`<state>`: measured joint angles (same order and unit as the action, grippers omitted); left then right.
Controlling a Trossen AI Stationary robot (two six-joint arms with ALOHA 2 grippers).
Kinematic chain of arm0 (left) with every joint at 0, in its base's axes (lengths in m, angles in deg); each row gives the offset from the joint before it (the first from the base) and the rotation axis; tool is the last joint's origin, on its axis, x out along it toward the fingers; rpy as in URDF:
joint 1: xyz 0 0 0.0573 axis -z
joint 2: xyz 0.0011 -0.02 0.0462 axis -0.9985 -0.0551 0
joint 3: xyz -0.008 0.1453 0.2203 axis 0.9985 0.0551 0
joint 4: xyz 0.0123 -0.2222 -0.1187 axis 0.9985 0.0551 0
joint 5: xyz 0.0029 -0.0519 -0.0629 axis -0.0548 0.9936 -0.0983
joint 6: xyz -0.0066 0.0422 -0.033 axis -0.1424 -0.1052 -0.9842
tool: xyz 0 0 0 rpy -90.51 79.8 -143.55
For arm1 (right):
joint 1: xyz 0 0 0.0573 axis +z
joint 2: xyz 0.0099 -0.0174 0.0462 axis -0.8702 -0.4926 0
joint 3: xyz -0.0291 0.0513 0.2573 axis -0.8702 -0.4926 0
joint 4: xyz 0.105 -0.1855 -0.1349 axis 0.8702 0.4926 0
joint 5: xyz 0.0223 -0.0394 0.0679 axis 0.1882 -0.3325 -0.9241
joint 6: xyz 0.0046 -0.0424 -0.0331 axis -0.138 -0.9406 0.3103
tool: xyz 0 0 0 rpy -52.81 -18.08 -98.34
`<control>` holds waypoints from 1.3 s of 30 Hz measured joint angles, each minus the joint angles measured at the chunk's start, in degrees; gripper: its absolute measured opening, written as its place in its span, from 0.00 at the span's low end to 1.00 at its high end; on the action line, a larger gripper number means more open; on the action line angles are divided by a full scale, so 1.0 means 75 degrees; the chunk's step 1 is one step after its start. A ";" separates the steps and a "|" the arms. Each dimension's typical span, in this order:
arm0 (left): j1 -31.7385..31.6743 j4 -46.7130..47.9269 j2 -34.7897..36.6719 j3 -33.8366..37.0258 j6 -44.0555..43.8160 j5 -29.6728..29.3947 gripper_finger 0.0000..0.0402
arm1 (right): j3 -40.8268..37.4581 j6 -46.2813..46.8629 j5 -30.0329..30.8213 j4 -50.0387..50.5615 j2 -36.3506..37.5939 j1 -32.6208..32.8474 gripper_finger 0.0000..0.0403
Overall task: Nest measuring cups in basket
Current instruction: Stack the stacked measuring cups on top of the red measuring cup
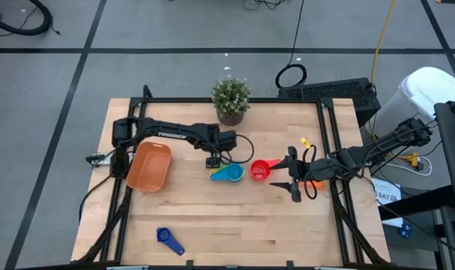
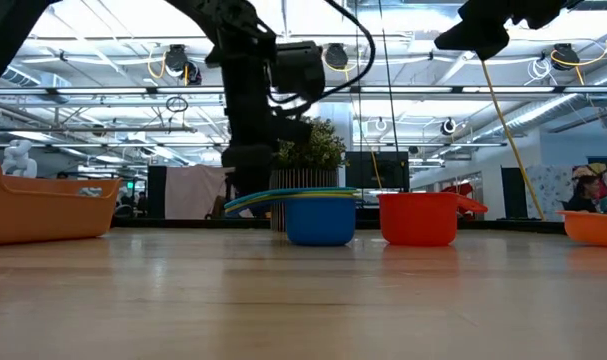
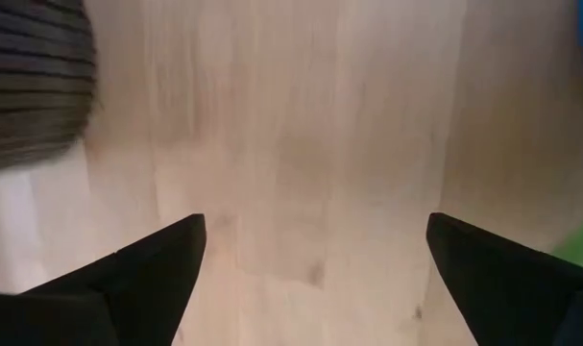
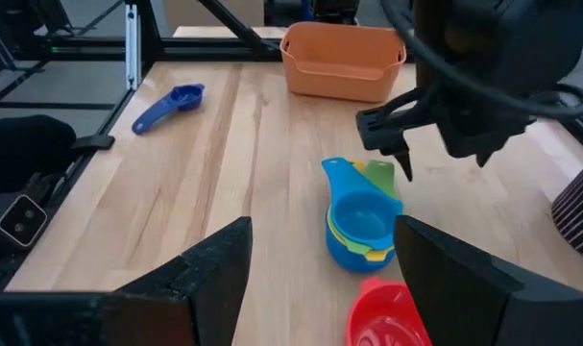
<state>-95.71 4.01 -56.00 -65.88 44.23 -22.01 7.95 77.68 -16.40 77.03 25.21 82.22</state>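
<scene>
A nested stack of cups (image 1: 228,173) stands at table centre, a red cup (image 1: 260,170) at its 3 o'clock. The basket (image 1: 149,166), at 9 o'clock, holds none. Left gripper (image 1: 213,160) and right gripper (image 1: 293,181) are open, empty. Judged: under halfway.

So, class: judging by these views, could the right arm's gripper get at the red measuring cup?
Probably yes. The right gripper is open, just beside the red measuring cup, with bare table between. The nested stack lies on the cup's far side.
</scene>
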 joint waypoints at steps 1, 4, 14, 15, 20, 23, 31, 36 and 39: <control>0.0000 0.0052 0.0000 0.0039 -0.0002 0.0002 0.99 | 0.0000 -0.0002 0.0000 -0.0012 0.0000 0.0000 0.62; 0.0000 0.0093 0.0017 0.0066 -0.0094 0.0105 0.99 | 0.0000 -0.0004 0.0001 -0.0012 0.0000 0.0000 0.62; 0.0040 0.0438 0.0160 0.0068 -0.0122 0.0865 0.99 | 0.0000 -0.0044 0.0006 -0.0048 0.0000 -0.0003 0.62; 0.0014 0.0432 0.0160 0.0068 -0.0215 0.0893 0.99 | 0.0000 -0.0037 0.0005 -0.0065 0.0000 -0.0003 0.62; 0.0152 0.0508 0.0160 0.0068 -0.0360 0.1342 0.99 | 0.0000 -0.0020 0.0006 -0.0058 0.0000 -0.0003 0.62; 0.0198 0.0549 0.0163 0.0068 -0.0588 0.1266 0.99 | 0.0000 -0.0027 0.0006 -0.0055 0.0000 -0.0003 0.62; 0.0573 0.0776 0.0165 0.0068 -0.1981 0.1852 0.99 | 0.0000 -0.0006 0.0006 -0.0039 0.0000 -0.0003 0.62; 0.1061 0.1155 0.0166 0.0068 -0.1865 0.1824 0.99 | 0.0000 -0.0038 0.0007 -0.0041 0.0000 -0.0003 0.62; 0.1042 0.1556 0.0166 0.0068 -0.1974 0.1297 0.99 | 0.0000 -0.0043 0.0008 -0.0049 0.0000 -0.0003 0.62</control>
<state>-87.90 15.68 -54.75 -65.37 29.43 -12.28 7.95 77.36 -16.35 76.66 25.21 82.20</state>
